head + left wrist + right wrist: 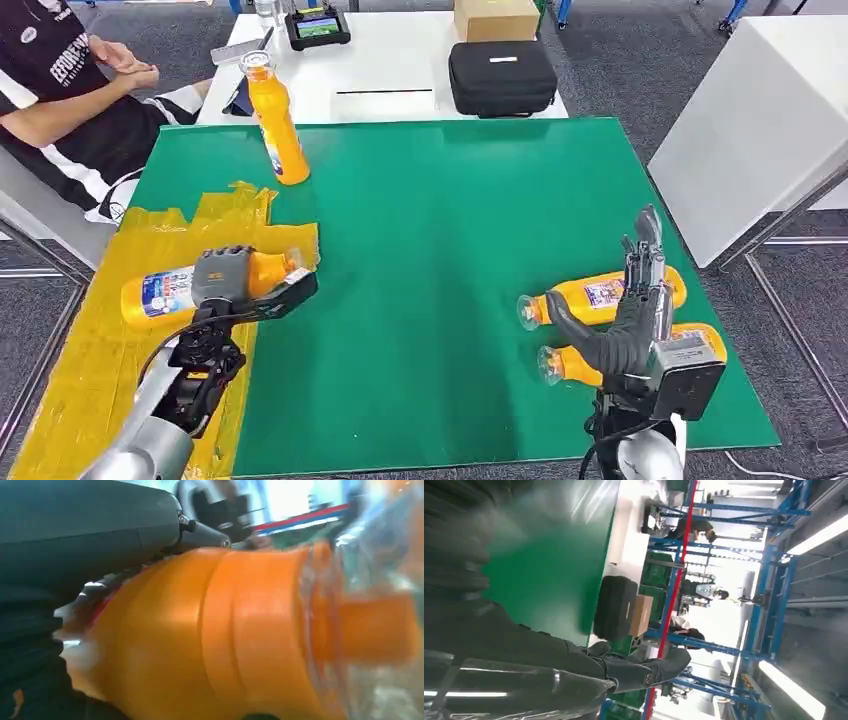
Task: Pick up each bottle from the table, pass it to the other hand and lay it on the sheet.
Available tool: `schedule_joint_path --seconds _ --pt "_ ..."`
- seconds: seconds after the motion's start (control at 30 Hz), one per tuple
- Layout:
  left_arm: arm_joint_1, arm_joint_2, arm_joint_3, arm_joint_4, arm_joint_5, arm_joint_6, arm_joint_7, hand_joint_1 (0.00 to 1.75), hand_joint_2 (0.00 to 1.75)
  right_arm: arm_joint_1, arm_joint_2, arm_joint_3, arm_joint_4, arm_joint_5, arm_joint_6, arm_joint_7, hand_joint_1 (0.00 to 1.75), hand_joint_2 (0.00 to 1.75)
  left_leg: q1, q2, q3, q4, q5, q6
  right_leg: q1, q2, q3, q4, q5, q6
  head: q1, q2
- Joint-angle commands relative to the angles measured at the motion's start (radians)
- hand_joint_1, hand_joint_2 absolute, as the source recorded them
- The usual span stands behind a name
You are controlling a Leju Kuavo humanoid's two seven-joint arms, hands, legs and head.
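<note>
On crinkled yellow sheet, left robot hand around glossy orange bottle; right robot hand spread, empty.

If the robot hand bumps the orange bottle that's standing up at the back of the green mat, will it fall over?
Probably. The standing bottle is tall and narrow on a small base, so a nudge near its cap would likely tip it. It looks full of orange drink, so it may resist a light touch. Once down, its round body could roll on the smooth green mat.
</note>
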Motion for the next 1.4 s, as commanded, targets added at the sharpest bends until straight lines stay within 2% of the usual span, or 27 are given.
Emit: schedule_joint_path --seconds 0.03,0.1,0.2,0.3,0.33,0.37,0.4,0.57,0.6,0.63,0.67,0.7,0.8,0.87,0.9,0.93,1.23,1.27,1.3,1.33,1.37,1.4 --pt "-0.004 -0.047 0.171 0.034 0.04 0.02 -0.044 0.0 1.75 -0.026 0.033 -0.043 0.017 0.027 0.021 0.022 0.0 1.75 0.0 0.001 0.004 -0.001 -0.001 -0.002 0.0 0.002 0.004 -0.001 -0.001 -0.001 0.0 0.0" --pt "0.004 -0.071 0.191 0.01 0.094 0.027 -0.086 0.0 1.75 -0.031 0.038 -0.05 0.025 0.032 0.033 0.029 0.0 1.75 0.001 0.001 0.005 0.0 -0.002 -0.002 0.0 0.001 0.005 -0.001 -0.002 -0.001 0.0 0.0" --pt "0.021 -0.116 0.232 -0.053 0.318 0.004 -0.236 0.0 1.75 -0.036 0.043 -0.058 0.037 0.031 0.045 0.028 0.0 1.75 0.001 0.0 0.003 0.0 -0.001 -0.001 0.001 0.0 0.004 -0.001 -0.002 -0.001 0.0 0.0" --pt "0.061 -0.149 0.252 -0.154 0.719 -0.146 -0.461 0.0 1.75 -0.042 0.035 -0.06 0.059 0.037 0.037 0.017 0.0 1.75 0.001 0.0 0.006 0.001 -0.003 -0.002 0.0 0.001 0.007 -0.001 -0.002 -0.001 0.0 0.0" --pt "0.061 -0.149 0.252 -0.154 0.719 -0.146 -0.461 0.0 1.75 -0.042 0.035 -0.06 0.059 0.037 0.037 0.017 0.0 1.75 0.0 0.0 0.004 0.0 -0.002 -0.001 0.0 0.001 0.005 -0.001 -0.002 -0.001 0.0 0.0" --pt "0.07 -0.157 0.251 -0.181 0.885 -0.248 -0.532 0.0 1.75 -0.041 0.03 -0.062 0.064 0.059 0.02 0.005 0.0 1.75 0.0 0.0 0.007 0.0 -0.003 -0.002 0.0 0.002 0.008 -0.002 -0.003 -0.001 0.0 0.0" --pt "0.083 -0.158 0.253 -0.209 1.105 -0.417 -0.603 0.0 1.75 -0.044 0.019 -0.058 0.069 0.118 -0.014 -0.006 0.0 1.75 0.0 -0.001 0.005 0.0 -0.002 -0.002 -0.001 0.001 0.006 -0.001 -0.002 -0.001 0.0 0.0" --pt "0.094 -0.152 0.242 -0.226 1.116 -0.421 -0.602 0.0 1.75 -0.045 0.019 -0.058 0.069 0.12 -0.017 -0.006 0.0 1.75 0.0 0.0 0.006 0.0 -0.003 -0.003 0.0 0.002 0.007 -0.001 -0.002 -0.002 0.0 0.0" --pt "0.107 -0.15 0.232 -0.257 1.289 -0.548 -0.666 0.0 1.75 -0.045 -0.011 -0.044 0.074 0.385 -0.128 0.005 0.0 1.75 0.0 0.0 0.005 -0.001 -0.002 -0.002 -0.001 0.002 0.006 -0.001 -0.001 -0.001 0.0 0.0" --pt "0.113 -0.147 0.215 -0.27 1.337 -0.573 -0.677 0.0 1.75 -0.04 -0.02 -0.044 0.07 0.495 -0.157 0.025 0.0 1.75 0.0 0.0 0.007 -0.001 -0.003 -0.002 -0.001 0.003 0.008 -0.002 -0.002 -0.002 0.0 0.0" --pt "0.119 -0.146 0.187 -0.296 1.432 -0.642 -0.687 0.0 1.75 -0.042 -0.039 -0.054 0.059 0.674 -0.14 0.099 0.0 1.75 0.0 0.001 0.01 -0.001 -0.004 -0.003 0.0 0.004 0.011 -0.002 -0.003 -0.002 0.0 0.0" --pt "0.125 -0.144 0.168 -0.313 1.481 -0.678 -0.693 0.0 1.75 -0.052 -0.072 -0.058 0.063 0.789 -0.073 0.155 0.0 1.75 0.0 0.0 0.004 0.0 -0.002 -0.002 0.0 0.001 0.005 -0.001 -0.001 -0.001 -0.001 0.0" --pt "0.135 -0.137 0.116 -0.345 1.508 -0.694 -0.698 0.0 1.75 -0.109 -0.164 -0.103 0.101 0.975 0.017 0.224 0.0 1.75 0.001 -0.001 0.006 0.001 -0.003 -0.002 0.0 0.001 0.008 -0.002 -0.003 -0.001 0.0 0.0" --pt "0.131 -0.129 0.095 -0.346 1.514 -0.689 -0.696 0.0 1.75 -0.162 -0.228 -0.129 0.151 0.991 0.047 0.22 0.0 1.75 0.0 0.0 0.003 0.0 -0.001 0.0 0.0 0.001 0.004 -0.002 0.0 0.0 0.0 0.0" --pt "0.13 -0.128 0.094 -0.344 1.515 -0.689 -0.696 0.0 1.75 -0.168 -0.233 -0.134 0.157 0.984 0.052 0.216 0.0 1.75 0.0 -0.001 0.002 0.0 0.0 0.0 -0.001 0.0 0.003 -0.001 0.0 0.0 0.0 0.0" --pt "0.13 -0.128 0.094 -0.344 1.515 -0.689 -0.696 0.0 1.75 -0.168 -0.233 -0.134 0.157 0.984 0.052 0.216 0.0 1.75 0.0 0.0 0.005 0.0 -0.002 -0.001 0.0 0.001 0.007 -0.002 -0.001 0.0 -0.001 0.0" --pt "0.128 -0.124 0.094 -0.337 1.518 -0.686 -0.696 0.0 1.75 -0.16 -0.22 -0.127 0.148 0.986 0.049 0.219 0.0 1.75 -0.002 -0.002 0.002 0.0 0.0 0.0 -0.002 0.0 0.003 -0.001 0.001 0.001 -0.001 0.0" --pt "0.128 -0.124 0.094 -0.337 1.518 -0.686 -0.696 0.0 1.75 -0.16 -0.22 -0.127 0.148 0.986 0.049 0.219 0.0 1.75 -0.001 -0.001 0.009 0.0 -0.003 -0.002 -0.001 0.002 0.01 -0.002 -0.002 0.0 0.0 0.0" --pt "0.128 -0.123 0.092 -0.336 1.518 -0.684 -0.696 0.0 1.75 -0.16 -0.231 -0.122 0.148 1.003 0.048 0.224 0.0 1.75 -0.001 -0.001 0.003 0.0 -0.001 0.0 -0.001 0.001 0.004 -0.001 0.001 0.001 0.0 0.0" --pt "0.13 -0.121 0.087 -0.336 1.517 -0.679 -0.697 0.0 1.75 -0.176 -0.266 -0.122 0.165 1.018 0.059 0.235 0.0 0.0 -0.001 -0.001 0.006 0.0 -0.002 -0.001 -0.001 0.002 0.006 -0.001 -0.001 0.001 0.0 0.0" --pt "0.133 -0.12 0.081 -0.335 1.519 -0.681 -0.694 0.0 1.75 -0.193 -0.306 -0.133 0.189 1.028 0.077 0.235 0.0 0.0 -0.001 0.0 0.009 0.0 -0.003 -0.002 -0.001 0.003 0.009 -0.002 -0.002 0.0 -0.001 0.0" --pt "0.136 -0.118 0.076 -0.334 1.523 -0.684 -0.695 0.0 1.75 -0.206 -0.334 -0.142 0.209 1.026 0.099 0.226 0.0 1.75 -0.001 0.0 0.004 0.0 -0.001 0.0 -0.001 0.002 0.005 -0.001 0.0 0.001 0.0 0.0"
